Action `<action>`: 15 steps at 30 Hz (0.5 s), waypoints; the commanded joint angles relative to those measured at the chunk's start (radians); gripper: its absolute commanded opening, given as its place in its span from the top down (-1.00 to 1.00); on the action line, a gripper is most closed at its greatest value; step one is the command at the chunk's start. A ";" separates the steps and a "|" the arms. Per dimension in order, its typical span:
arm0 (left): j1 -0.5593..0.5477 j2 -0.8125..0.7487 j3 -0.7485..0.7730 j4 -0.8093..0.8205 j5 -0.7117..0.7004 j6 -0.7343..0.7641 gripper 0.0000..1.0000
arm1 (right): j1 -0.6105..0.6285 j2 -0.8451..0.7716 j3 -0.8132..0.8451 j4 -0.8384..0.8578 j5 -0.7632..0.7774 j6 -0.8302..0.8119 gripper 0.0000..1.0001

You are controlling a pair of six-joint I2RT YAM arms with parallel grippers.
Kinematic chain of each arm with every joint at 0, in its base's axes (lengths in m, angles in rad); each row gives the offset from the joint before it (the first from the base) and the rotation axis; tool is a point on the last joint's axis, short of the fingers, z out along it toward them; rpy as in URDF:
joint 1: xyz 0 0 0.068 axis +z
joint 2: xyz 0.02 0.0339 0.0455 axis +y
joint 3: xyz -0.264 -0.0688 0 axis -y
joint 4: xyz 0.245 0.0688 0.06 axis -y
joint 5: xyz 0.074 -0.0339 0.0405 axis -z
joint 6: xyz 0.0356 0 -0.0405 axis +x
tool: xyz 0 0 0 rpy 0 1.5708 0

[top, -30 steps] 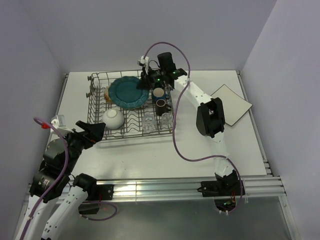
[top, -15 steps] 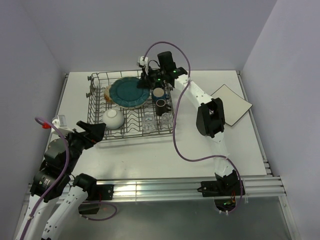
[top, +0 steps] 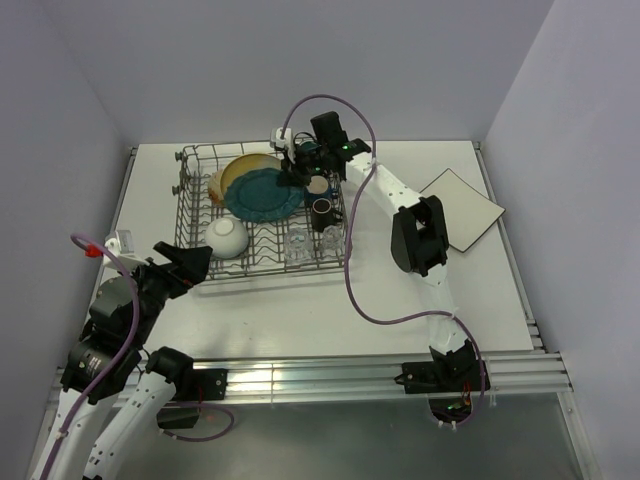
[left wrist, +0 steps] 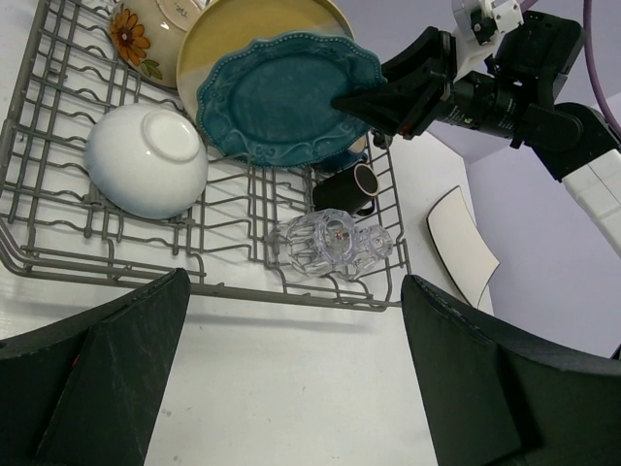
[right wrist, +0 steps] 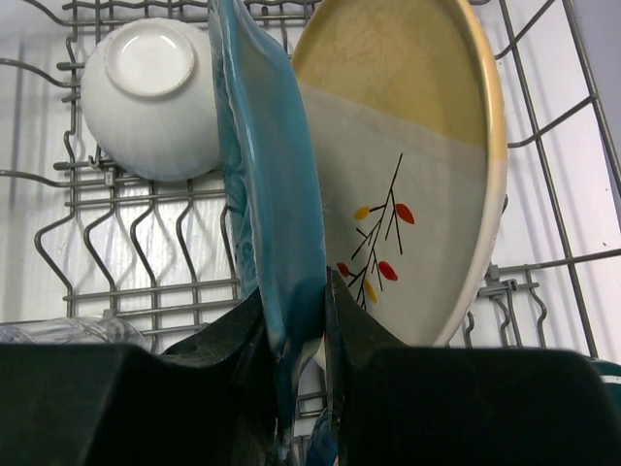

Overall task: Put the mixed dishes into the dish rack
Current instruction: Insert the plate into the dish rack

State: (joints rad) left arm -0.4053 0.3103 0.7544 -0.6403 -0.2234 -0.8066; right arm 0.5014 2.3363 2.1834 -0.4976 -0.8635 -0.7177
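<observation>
The grey wire dish rack (top: 190, 262) holds a yellow-cream plate with a leaf sprig (top: 243, 169), a white bowl (top: 227, 237) upside down, two dark mugs (top: 323, 209) and clear glasses (top: 298, 243). My right gripper (top: 293, 173) is shut on the rim of the teal scalloped plate (top: 262, 194), holding it on edge in front of the cream plate; its pads (right wrist: 344, 325) pinch the plate (right wrist: 272, 184). My left gripper (top: 190, 262) is open and empty at the rack's near left corner. A white square plate (top: 462, 208) lies on the table at right.
A floral dish (left wrist: 146, 34) leans at the rack's back left. The rack's front rail (left wrist: 243, 286) runs just ahead of my left fingers (left wrist: 97, 374). Walls close in the table at the back and sides.
My right gripper has tipped the teal plate down and toward the rack's front, uncovering the yellow-cream plate behind it. The left arm has not moved.
</observation>
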 commanded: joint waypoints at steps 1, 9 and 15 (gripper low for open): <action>0.000 -0.005 -0.015 0.031 0.007 -0.003 -0.95 | 0.015 -0.098 0.022 -0.001 -0.094 -0.037 1.00; 0.000 -0.007 -0.015 0.028 0.010 -0.008 -0.95 | 0.060 -0.043 0.070 -0.087 -0.019 -0.095 1.00; 0.000 -0.020 -0.007 0.007 0.002 -0.016 -0.95 | 0.066 -0.002 0.096 -0.042 0.009 -0.029 1.00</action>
State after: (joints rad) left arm -0.4053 0.3054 0.7391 -0.6418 -0.2234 -0.8093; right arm 0.5407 2.3367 2.2116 -0.5507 -0.8043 -0.7986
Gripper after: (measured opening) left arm 0.974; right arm 0.254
